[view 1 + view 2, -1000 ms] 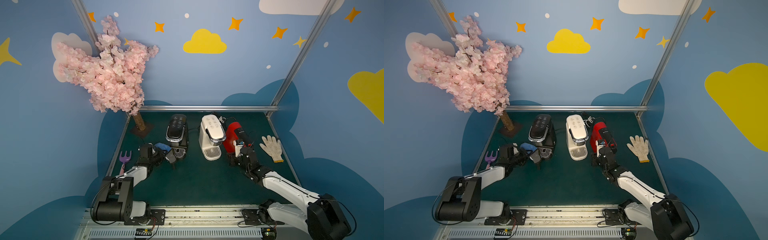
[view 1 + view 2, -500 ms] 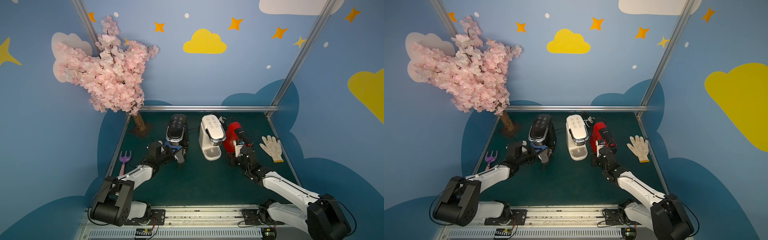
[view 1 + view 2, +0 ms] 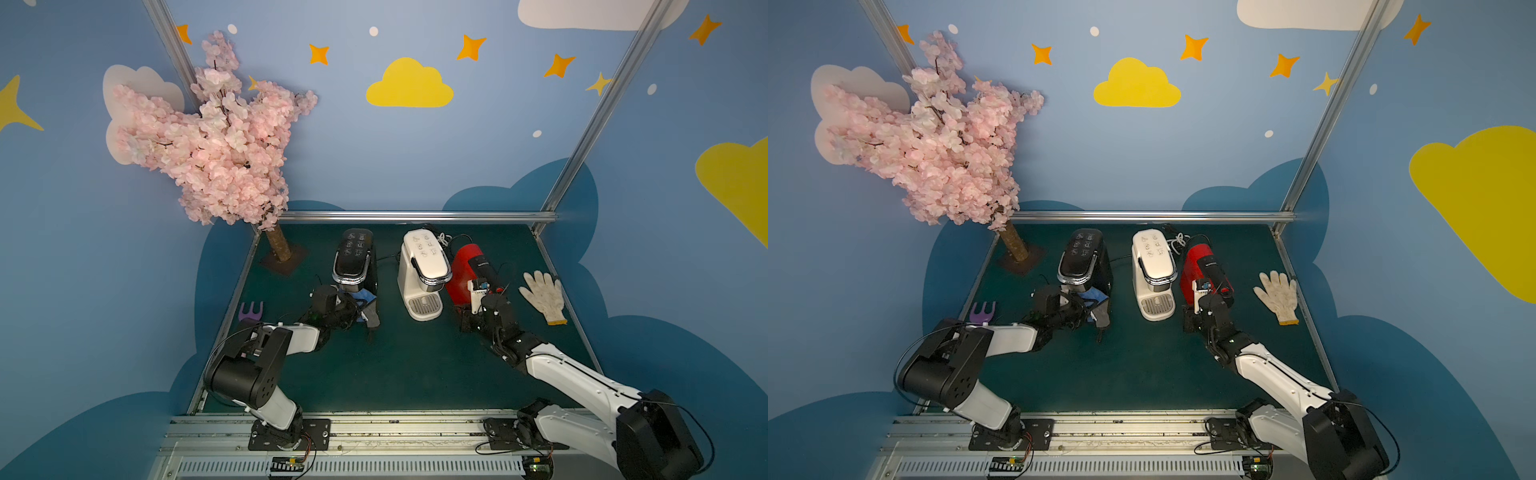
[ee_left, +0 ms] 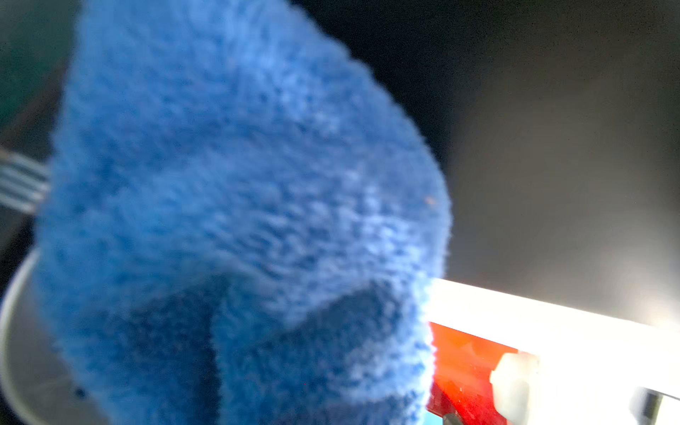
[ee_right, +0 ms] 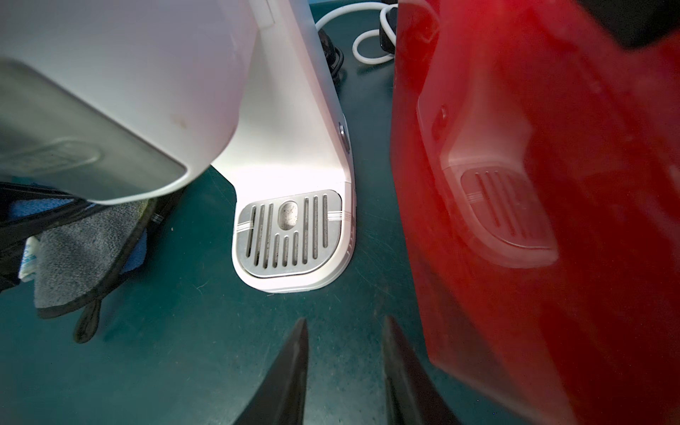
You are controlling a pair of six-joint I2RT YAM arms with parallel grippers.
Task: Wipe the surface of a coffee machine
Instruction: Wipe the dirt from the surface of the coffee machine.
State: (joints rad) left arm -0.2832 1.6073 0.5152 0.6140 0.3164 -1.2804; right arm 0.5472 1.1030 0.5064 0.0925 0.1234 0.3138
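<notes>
Just beside the left gripper (image 3: 353, 311), whose jaws were clamped on a blue-and-grey cloth (image 3: 369, 307), stood a black coffee machine (image 3: 353, 257), which was the one to be cleaned. Another coffee machine (image 3: 422, 266), cream-white, stood apart from that gripper, further along the way it pointed, and between it and the right gripper (image 5: 344, 323). In both top views no cloth touched it. The right gripper hung low over the green mat (image 5: 184, 368), its jaws parted a little and empty. The cream-white machine's drip grille (image 5: 290, 232) lay directly ahead of its fingertips, and a red machine (image 5: 533, 184) stood close on its right.

Wiping had apparently begun. To do the step well, the left arm would likely need to keep the cloth on the black machine and go on wiping its surface. The dangling grey corner could snag.
</notes>
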